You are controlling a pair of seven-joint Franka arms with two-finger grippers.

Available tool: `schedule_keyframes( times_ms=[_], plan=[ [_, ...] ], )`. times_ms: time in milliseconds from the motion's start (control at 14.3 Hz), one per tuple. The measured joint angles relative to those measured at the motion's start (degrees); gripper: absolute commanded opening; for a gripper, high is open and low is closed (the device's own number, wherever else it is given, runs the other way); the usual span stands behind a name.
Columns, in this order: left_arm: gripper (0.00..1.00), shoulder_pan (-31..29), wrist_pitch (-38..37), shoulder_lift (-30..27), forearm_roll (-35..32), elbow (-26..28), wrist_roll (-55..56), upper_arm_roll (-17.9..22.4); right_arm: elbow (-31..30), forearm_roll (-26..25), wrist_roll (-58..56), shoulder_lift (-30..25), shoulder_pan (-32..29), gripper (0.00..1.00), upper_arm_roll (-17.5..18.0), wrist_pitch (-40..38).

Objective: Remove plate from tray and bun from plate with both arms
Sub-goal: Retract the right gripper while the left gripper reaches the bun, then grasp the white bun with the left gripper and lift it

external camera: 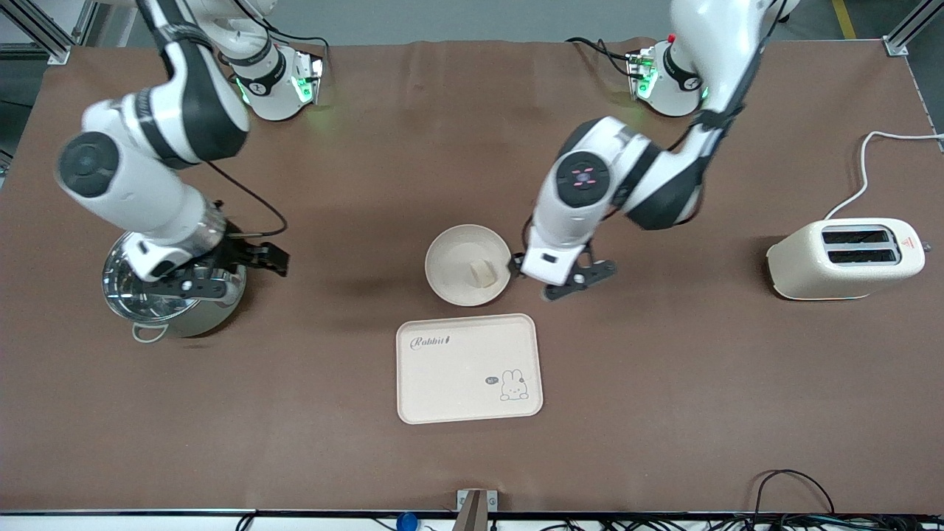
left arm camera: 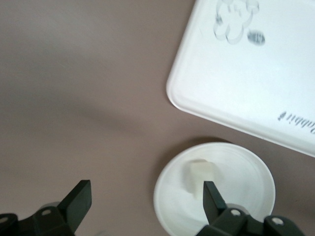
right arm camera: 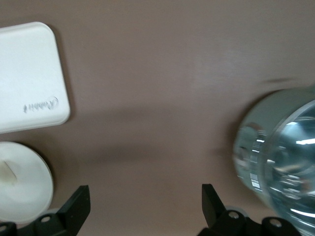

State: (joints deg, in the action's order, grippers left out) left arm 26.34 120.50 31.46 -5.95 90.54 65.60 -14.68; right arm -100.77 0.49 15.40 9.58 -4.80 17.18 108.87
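Observation:
The round cream plate (external camera: 467, 265) lies mid-table, just farther from the front camera than the rabbit tray (external camera: 469, 369). The small pale bun (external camera: 483, 271) sits on the plate. My left gripper (external camera: 552, 279) is open and empty, high beside the plate on the side toward the left arm's end. In the left wrist view the left gripper (left arm camera: 146, 201) has one finger over the plate (left arm camera: 236, 196) near the bun (left arm camera: 199, 177). My right gripper (external camera: 254, 258) is open and empty beside a steel pot (external camera: 173, 295). It shows in the right wrist view (right arm camera: 145, 204) over bare table.
The steel pot (right arm camera: 280, 157) stands toward the right arm's end. A cream toaster (external camera: 844, 258) with a white cable stands toward the left arm's end. The tray also shows in both wrist views (left arm camera: 246, 73) (right arm camera: 29, 78). The plate shows in the right wrist view (right arm camera: 24, 191).

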Motion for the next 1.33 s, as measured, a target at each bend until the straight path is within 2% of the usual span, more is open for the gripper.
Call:
schedule_keyframes(
  times_ms=[140,279,558,628,767,837,977,1326],
  plan=[
    [0.98,2.7,5.2,4.9,-0.5,-0.7,4.2,0.1,3.7,-1.6,-2.7,-0.6,-2.3,1.0,-0.1,-4.9],
    [0.94,4.8,8.6,9.4,-1.6,-2.5,8.0,0.4,4.9,-3.8,-6.0,-0.8,-4.8,1.0,-0.1,-6.9],
    [0.85,6.9,13.5,15.5,-2.2,-4.7,12.1,0.7,11.2,-4.2,-9.2,-2.6,-8.8,1.0,-0.1,-16.0],
    [0.79,7.0,13.8,16.2,-2.2,-4.9,12.2,0.7,12.9,-4.2,-9.3,-3.4,-8.9,1.0,-0.1,-17.7],
    [0.46,7.0,13.9,16.8,-2.3,-5.1,12.2,0.7,14.8,-4.2,-10.6,-4.6,-8.9,1.0,0.0,-19.8],
    [0.33,7.0,13.9,16.8,-2.3,-5.1,12.2,0.8,15.0,-4.2,-11.1,-4.8,-8.9,1.0,0.0,-19.9],
    [0.21,7.0,13.9,16.8,-2.5,-5.3,12.2,0.8,14.9,-4.2,-11.5,-4.7,-9.0,1.0,0.0,-20.3],
    [0.23,6.3,12.6,15.3,-4.2,-7.7,12.2,1.2,15.0,-4.2,-11.5,-6.3,-8.8,1.0,0.8,-26.0]
  ],
)
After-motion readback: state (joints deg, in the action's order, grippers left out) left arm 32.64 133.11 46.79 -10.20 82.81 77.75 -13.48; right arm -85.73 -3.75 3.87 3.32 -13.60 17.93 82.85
